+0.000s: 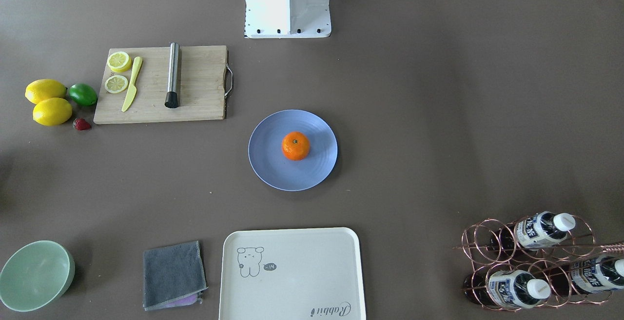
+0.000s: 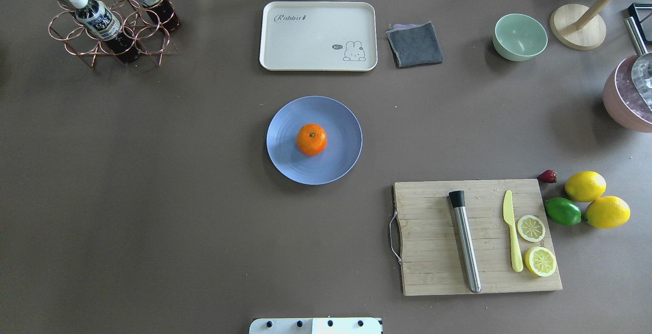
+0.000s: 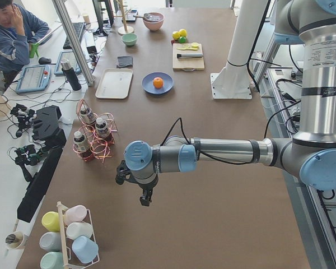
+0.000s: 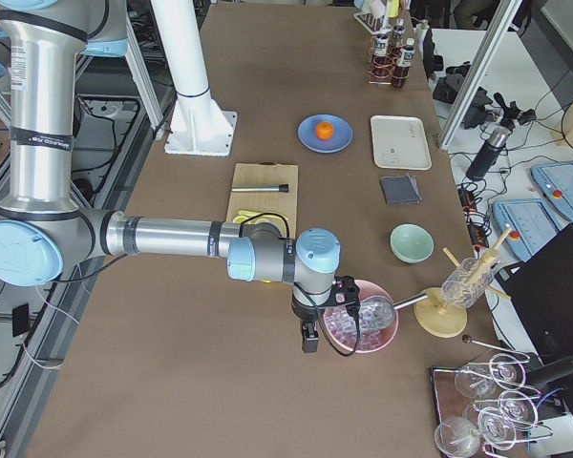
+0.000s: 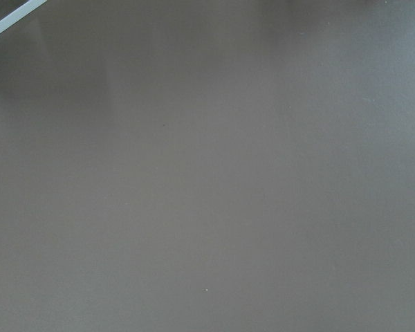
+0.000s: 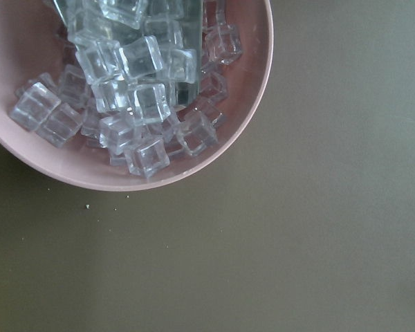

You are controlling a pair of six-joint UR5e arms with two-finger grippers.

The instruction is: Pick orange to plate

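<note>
The brown tabletop (image 2: 153, 171) carries everything. At one end, the left end effector (image 3: 145, 198) hangs over bare surface near the bottle rack (image 3: 94, 140). At the other end, the right end effector (image 4: 309, 339) hangs just beside a pink bowl (image 6: 260, 83) of ice cubes. Whether either is released or clenched cannot be told. A wooden cutting board (image 2: 433, 252) lies well apart from the blue plate (image 2: 290, 163) at the middle. The orange (image 2: 311, 139) sits on the plate, near its centre, stem dimple up.

Plate (image 2: 290, 167) apart from tray (image 2: 305, 38) and cutting board (image 2: 428, 252), bare table (image 2: 153, 171) between — widest on robot's left
</note>
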